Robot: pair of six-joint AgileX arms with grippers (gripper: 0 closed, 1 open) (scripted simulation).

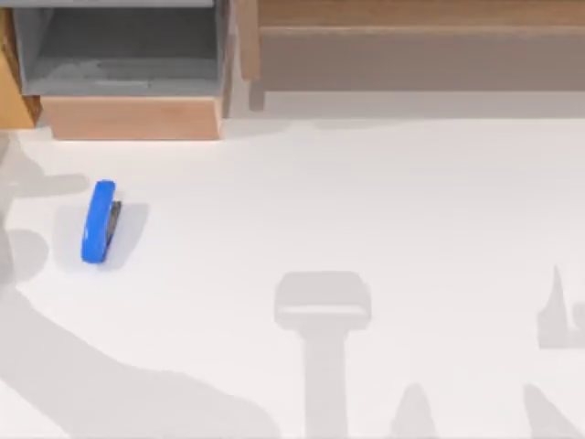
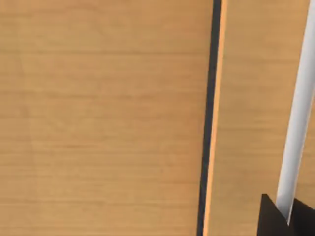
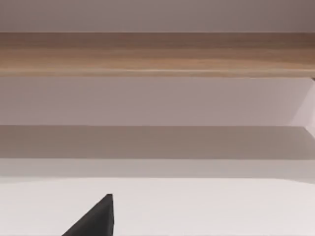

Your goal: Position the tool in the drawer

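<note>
The tool, a small bright blue stapler [image 1: 101, 221], lies on the white table near the left side, its dark underside turned to the right. The drawer [image 1: 132, 117] stands pulled out at the back left, showing its grey floor behind the light tan front panel. The stapler lies a short way in front of that panel. A dark part of my left gripper [image 2: 276, 220] sits close against a tan wooden surface [image 2: 108, 118]. A dark corner of my right gripper [image 3: 97, 219] hangs above the table, facing the long shelf [image 3: 157, 51].
A long brown wooden shelf [image 1: 411, 46] runs along the back right, beside the drawer. Tan cabinet wood [image 1: 11, 96] stands left of the drawer. Arm shadows fall on the front and left of the white table [image 1: 366, 210].
</note>
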